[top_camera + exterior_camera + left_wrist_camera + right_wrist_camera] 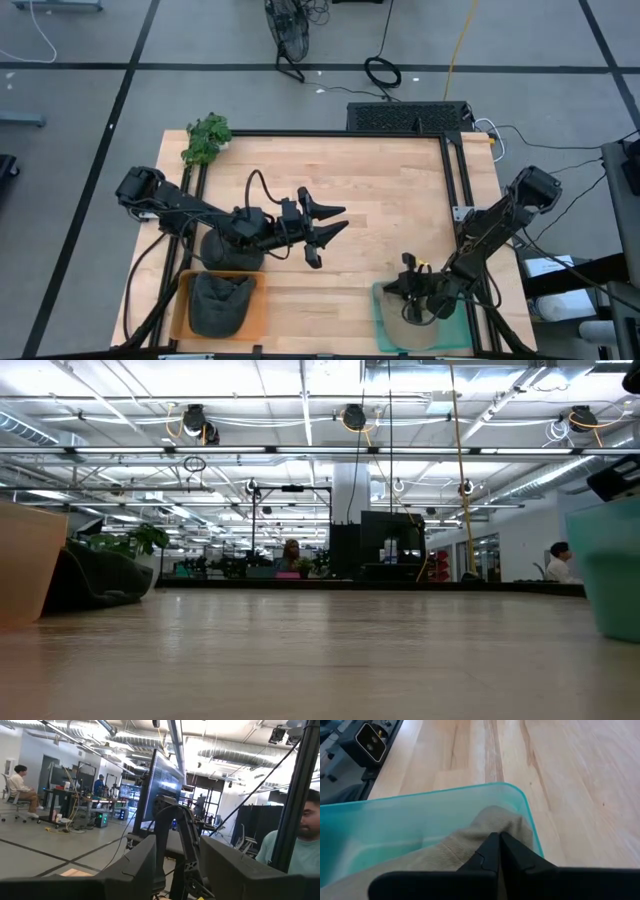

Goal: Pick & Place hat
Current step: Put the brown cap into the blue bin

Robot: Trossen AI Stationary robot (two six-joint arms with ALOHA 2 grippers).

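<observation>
A beige hat [470, 845] lies inside the teal bin [420, 810] at the table's near right. My right gripper [499, 847] reaches down into the bin, shut on the hat; from above it shows over the teal bin [385, 325] as my right gripper [412, 297]. A dark hat [220, 305] lies in the orange tray [180, 300] at the near left. Another dark hat [230, 250] rests on the table just beyond that tray. My left gripper [335, 221] hovers open above the table's middle, holding nothing. My right gripper has a raised fold of the beige hat's cloth [492, 822] at its shut fingertips; the fingers hide the pinch itself. They slant down from the table's far right. The rest of the hat lies slack in the teal bin.
A green plant [206, 138] sits at the table's far left corner. A black frame rail [455, 180] runs along the right side. Bare wood lies between the arms. From table height the orange tray [25, 565] stands left and the teal bin [610, 575] right. People sit in the room beyond.
</observation>
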